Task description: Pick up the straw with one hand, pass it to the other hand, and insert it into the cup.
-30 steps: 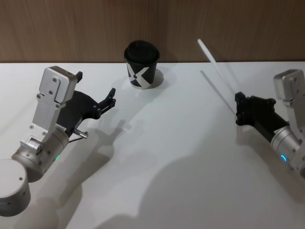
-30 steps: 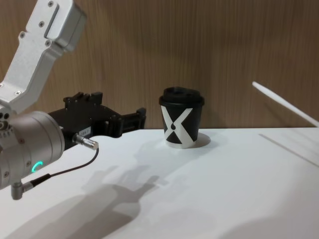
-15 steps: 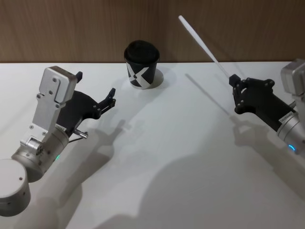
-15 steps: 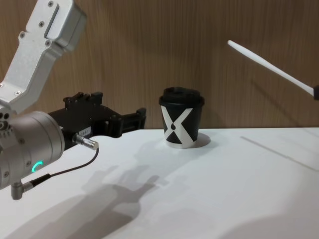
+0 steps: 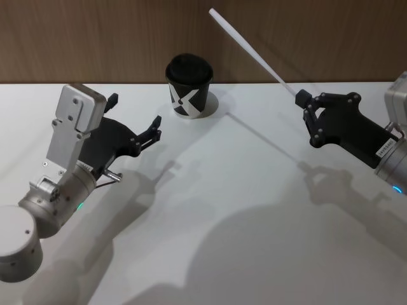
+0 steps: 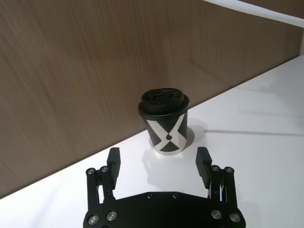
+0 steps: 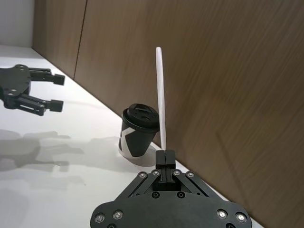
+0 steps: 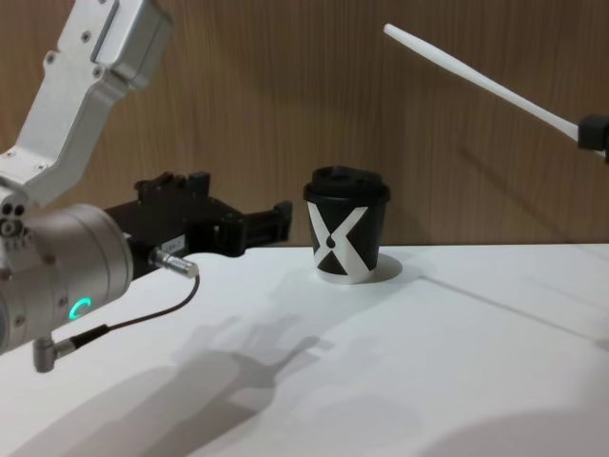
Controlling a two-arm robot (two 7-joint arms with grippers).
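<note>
1. White straw (image 5: 253,52) is up in the air at the far right, clamped by its lower end in the right gripper (image 5: 300,98); the fingers are clenched on it and the pinched end is hidden between them
2. From that grip the straw slants up and to the left; in the head view its free tip lies above and to the right of the cup (image 5: 188,89), well apart from the lid
3. In the chest view the right gripper (image 8: 595,133) is cut off by the right edge just past its black tip, where the straw (image 8: 481,81) meets it
4. Upright on the table (image 5: 241,210), the cup stands at the far middle, near the wood wall (image 5: 95,38), with its X mark facing the robot; any opening in the domed lid is hard to make out
5. Over the table's left side the left gripper (image 5: 135,109) hovers, nearer and left of the cup, with its fingers spread wide and grasping nothing; in its wrist view the cup (image 6: 165,118) stands farther off, between the two fingers
</note>
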